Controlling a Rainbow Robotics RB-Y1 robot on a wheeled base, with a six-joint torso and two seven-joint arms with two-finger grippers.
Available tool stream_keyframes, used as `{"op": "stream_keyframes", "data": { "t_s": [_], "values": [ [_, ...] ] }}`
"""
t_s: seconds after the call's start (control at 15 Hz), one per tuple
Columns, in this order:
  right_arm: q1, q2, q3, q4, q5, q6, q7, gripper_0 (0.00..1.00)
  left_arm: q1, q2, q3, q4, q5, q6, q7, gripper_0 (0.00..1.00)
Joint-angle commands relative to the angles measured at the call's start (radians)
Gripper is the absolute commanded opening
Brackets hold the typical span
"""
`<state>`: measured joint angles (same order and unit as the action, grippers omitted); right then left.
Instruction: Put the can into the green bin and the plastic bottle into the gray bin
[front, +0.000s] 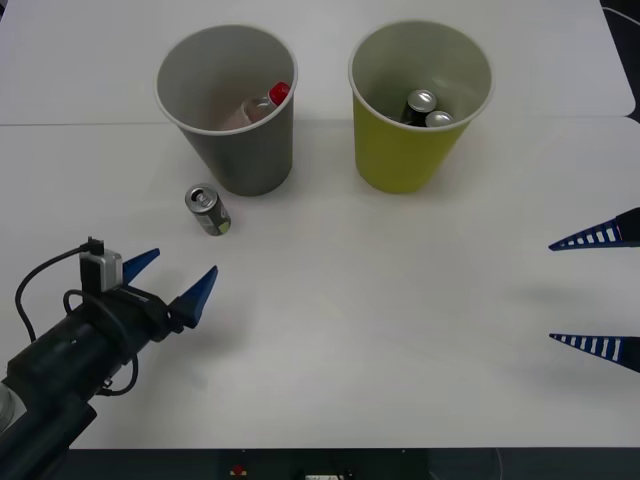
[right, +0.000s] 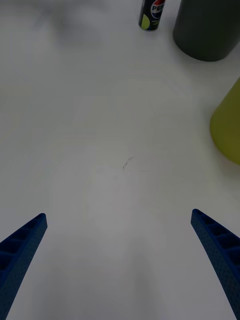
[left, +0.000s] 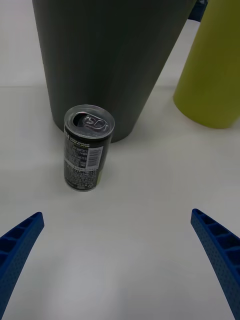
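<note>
On the white table (front: 400, 320), the dark silver-topped can (front: 208, 210) stands before the wide-spread left gripper (front: 172, 274).

- The gray bin (front: 228, 110) sits at the back of the table (front: 400, 330), left of the green bin (front: 420, 105), a gap between them.
- The plastic bottle (front: 262, 106) is lying inside the gray bin.
- Two cans (front: 429, 109) are down in the green bin.
- The can (front: 208, 210) stands upright just in front of the gray bin, a bit to its left.
- My left gripper (front: 176, 276) is nearer me than that can, fingers spread, not touching it.
- My right gripper (front: 598, 292) is way off at the right edge, fingers spread too.
</note>
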<state>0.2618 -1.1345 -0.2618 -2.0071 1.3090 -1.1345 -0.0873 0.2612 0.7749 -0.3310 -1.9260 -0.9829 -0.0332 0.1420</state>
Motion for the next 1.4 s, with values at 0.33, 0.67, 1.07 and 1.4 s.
{"op": "stream_keyframes", "data": {
  "t_s": [0.33,0.67,1.07,1.4],
  "values": [
    [0.000,0.000,0.000,0.000,0.000,0.000,0.000,1.00,-0.129,-0.117,-0.014,0.156,-0.045,-0.002,-0.032,1.00],
    [0.000,0.000,0.000,0.000,0.000,0.000,0.000,1.00,-0.212,-0.181,-0.016,0.249,-0.076,0.000,-0.050,1.00],
    [0.000,0.000,0.000,0.000,0.000,0.000,0.000,1.00,-0.287,-0.213,-0.016,0.335,-0.097,0.001,-0.056,1.00],
    [0.000,0.000,0.000,0.000,0.000,0.000,0.000,1.00,-0.367,-0.253,-0.016,0.427,-0.114,0.001,-0.056,1.00]
  ]
}}
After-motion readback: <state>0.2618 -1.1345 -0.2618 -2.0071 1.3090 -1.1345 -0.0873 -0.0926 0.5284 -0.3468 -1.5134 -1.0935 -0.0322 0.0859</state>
